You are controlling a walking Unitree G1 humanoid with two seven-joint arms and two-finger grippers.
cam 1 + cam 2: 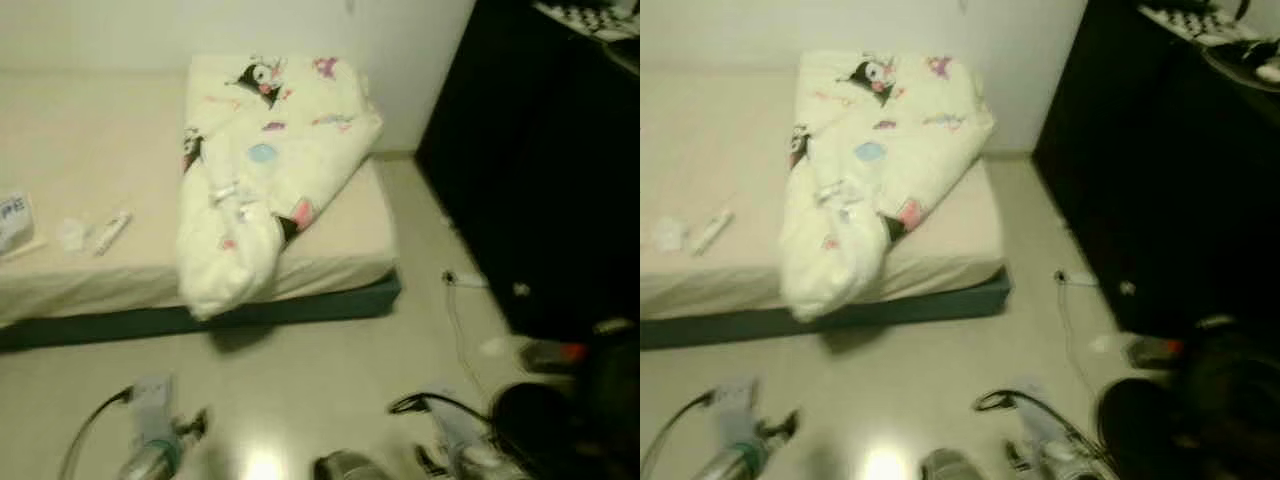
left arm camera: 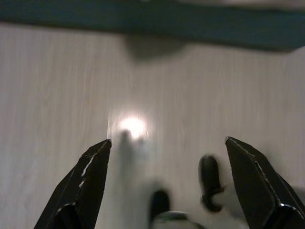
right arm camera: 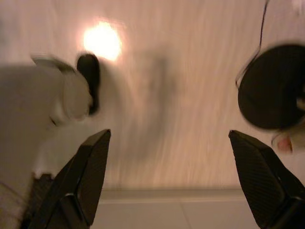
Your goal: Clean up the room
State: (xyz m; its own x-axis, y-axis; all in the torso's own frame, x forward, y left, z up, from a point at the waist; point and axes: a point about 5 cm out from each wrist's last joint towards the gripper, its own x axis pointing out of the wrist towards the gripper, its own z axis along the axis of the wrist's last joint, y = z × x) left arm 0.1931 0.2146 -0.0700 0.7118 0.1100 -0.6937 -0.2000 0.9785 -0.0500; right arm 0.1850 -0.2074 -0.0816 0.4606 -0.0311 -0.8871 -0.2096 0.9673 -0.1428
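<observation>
Both arms hang low over the pale floor (image 1: pixel 300 370), nothing in either gripper.

Left gripper (image 2: pixel 167 152) and right gripper (image 3: pixel 169 143) each hold their black fingers spread wide apart above bare boards, a lamp glare between them. Ahead sits a low bed (image 1: pixel 90 150) on a dark green base, with a bundled white cartoon-print duvet (image 1: pixel 265 160) slumping over its front edge. Near the bed's left side lie a small tube (image 1: pixel 112 232) and a crumpled wrapper (image 1: pixel 70 235). On the right stands a black cabinet (image 1: pixel 530 170), with a round dark object (image 1: pixel 535 425) at its foot.
</observation>
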